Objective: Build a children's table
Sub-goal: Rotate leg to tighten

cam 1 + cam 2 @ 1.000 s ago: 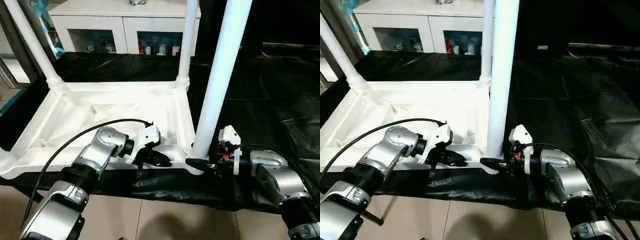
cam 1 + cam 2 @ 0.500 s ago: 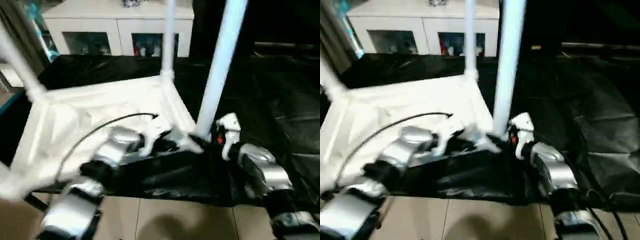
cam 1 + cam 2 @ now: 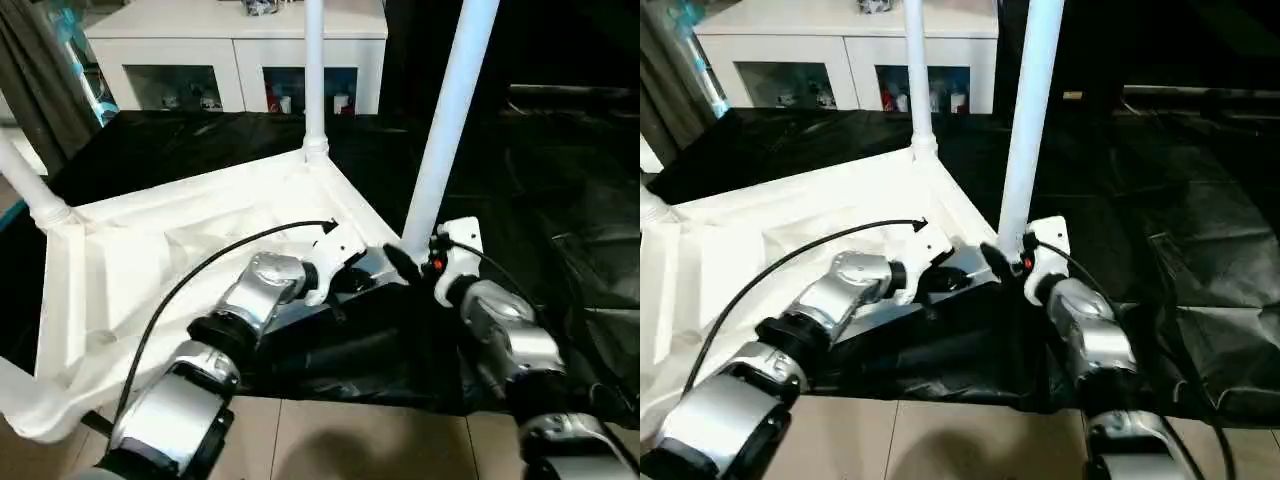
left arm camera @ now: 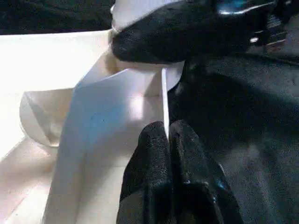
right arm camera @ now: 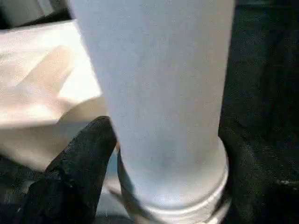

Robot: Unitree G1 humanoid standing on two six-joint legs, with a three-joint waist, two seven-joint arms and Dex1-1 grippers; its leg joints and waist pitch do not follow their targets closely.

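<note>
Upside down, all-white children's table (image 3: 180,250), legs upright

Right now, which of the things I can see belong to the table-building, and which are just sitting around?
Part of the job:
- upside-down white table top
- near leg between the right gripper's fingers
- left gripper, pinching the top's rim

Just there:
- white cabinet
- black sheet

Both silver forearms reach forward and angle in toward each other, so the two tools end up close together near the middle. The left tool (image 4: 169,140) has its black fingers pressed flat together, fully closed. The right tool (image 5: 163,154) sits partly open, one black finger (image 5: 79,158) on each side of the white leg.
</note>
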